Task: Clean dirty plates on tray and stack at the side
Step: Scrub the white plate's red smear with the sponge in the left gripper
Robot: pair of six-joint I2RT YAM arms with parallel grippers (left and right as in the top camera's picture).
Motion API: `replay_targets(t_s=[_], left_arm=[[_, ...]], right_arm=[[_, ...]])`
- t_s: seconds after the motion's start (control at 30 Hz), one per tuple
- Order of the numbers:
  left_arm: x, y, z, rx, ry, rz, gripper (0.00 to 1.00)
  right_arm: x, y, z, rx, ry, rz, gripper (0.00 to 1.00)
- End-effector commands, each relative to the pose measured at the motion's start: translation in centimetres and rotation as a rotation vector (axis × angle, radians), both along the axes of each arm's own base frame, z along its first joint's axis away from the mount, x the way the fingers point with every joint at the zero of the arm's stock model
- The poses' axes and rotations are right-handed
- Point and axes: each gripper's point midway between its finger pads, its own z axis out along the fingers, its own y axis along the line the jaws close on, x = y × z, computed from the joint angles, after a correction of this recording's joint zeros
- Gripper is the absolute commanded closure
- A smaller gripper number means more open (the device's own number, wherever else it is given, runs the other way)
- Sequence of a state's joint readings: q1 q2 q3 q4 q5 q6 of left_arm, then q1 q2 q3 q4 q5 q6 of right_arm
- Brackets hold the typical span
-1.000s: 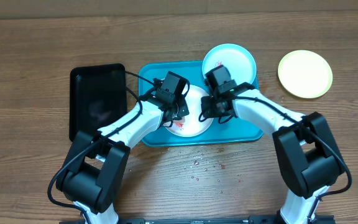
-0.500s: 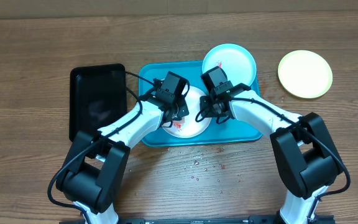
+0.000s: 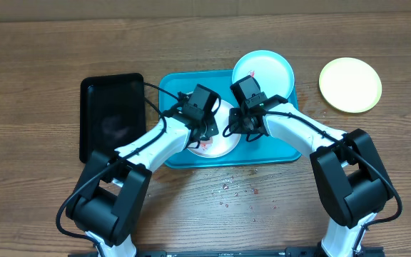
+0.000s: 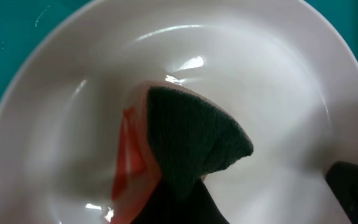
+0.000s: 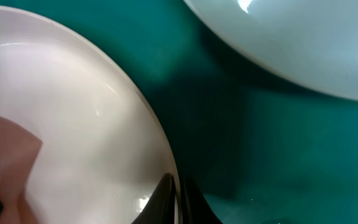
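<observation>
The plain white plate (image 3: 221,145) lies in the turquoise tray (image 3: 277,148) with a red smear (image 4: 129,163) on it. My left gripper (image 3: 207,128) is shut on a dark cloth (image 4: 194,142) pressed onto the white plate (image 4: 266,81) beside the smear. My right gripper (image 5: 176,194) is shut on the right rim of the white plate (image 5: 73,106). The light blue plate (image 3: 264,70) rests on the tray's far right corner, with a small red mark. The yellow-green plate (image 3: 349,85) sits on the table to the right.
A black tray (image 3: 111,114) lies left of the turquoise tray. Small red specks (image 3: 237,190) dot the table in front of the tray. Teal tray floor (image 5: 260,137) shows between the white plate and the light blue plate (image 5: 303,43).
My right gripper has closed onto the white plate's rim. The left gripper with the cloth has hardly moved on the plate.
</observation>
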State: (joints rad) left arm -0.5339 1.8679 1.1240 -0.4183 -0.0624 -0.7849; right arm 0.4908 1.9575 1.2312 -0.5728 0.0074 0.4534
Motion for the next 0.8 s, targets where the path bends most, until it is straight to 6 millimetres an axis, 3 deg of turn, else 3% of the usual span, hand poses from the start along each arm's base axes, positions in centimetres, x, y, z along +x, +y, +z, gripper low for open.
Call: replay_targets(t_s=[0.0, 0.3, 0.5, 0.77], left_arm=[[0.4, 0.2, -0.3, 0.035, -0.027, 0.078, 0.96], [2.0, 1.1, 0.1, 0.062, -0.096, 0.141, 0.96], [1.8, 1.8, -1.7, 0.111, -0.061, 0.095, 0.96], [3.5, 5.8, -2.3, 0.145, -0.049, 0.095, 0.96]], right_arm=[[-1.1, -0.3, -2.6, -0.017, 0.082, -0.071, 0.96], [0.3, 0.5, -1.5, 0.051, 0.069, -0.207, 0.96], [0.3, 0.6, -1.5, 0.055, 0.07, -0.219, 0.96], [0.1, 0.5, -1.5, 0.048, 0.076, -0.213, 0.96]])
